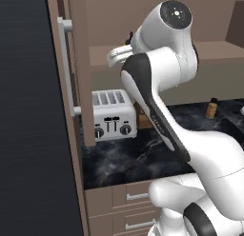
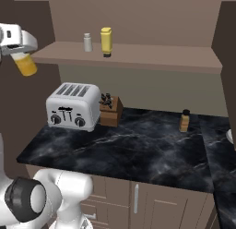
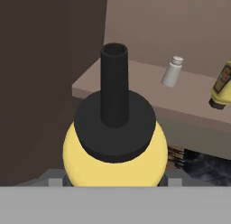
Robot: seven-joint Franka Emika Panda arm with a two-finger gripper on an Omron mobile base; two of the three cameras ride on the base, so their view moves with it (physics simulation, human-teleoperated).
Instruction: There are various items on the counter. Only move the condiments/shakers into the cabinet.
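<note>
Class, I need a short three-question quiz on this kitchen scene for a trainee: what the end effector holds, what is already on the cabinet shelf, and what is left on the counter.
1. True or false: the end effector holds a yellow bottle.
2. Which two things stand on the cabinet shelf?
A. grey shaker and yellow squeeze bottle
B. toaster and knife block
C. two grey shakers
3. Fill in: on the counter, the knife block stands right beside the ____.

Key
1. True; it is held up near the shelf's left end.
2. A: the grey shaker and the yellow squeeze bottle.
3. Toaster. A small amber bottle stands apart, farther right.
</note>
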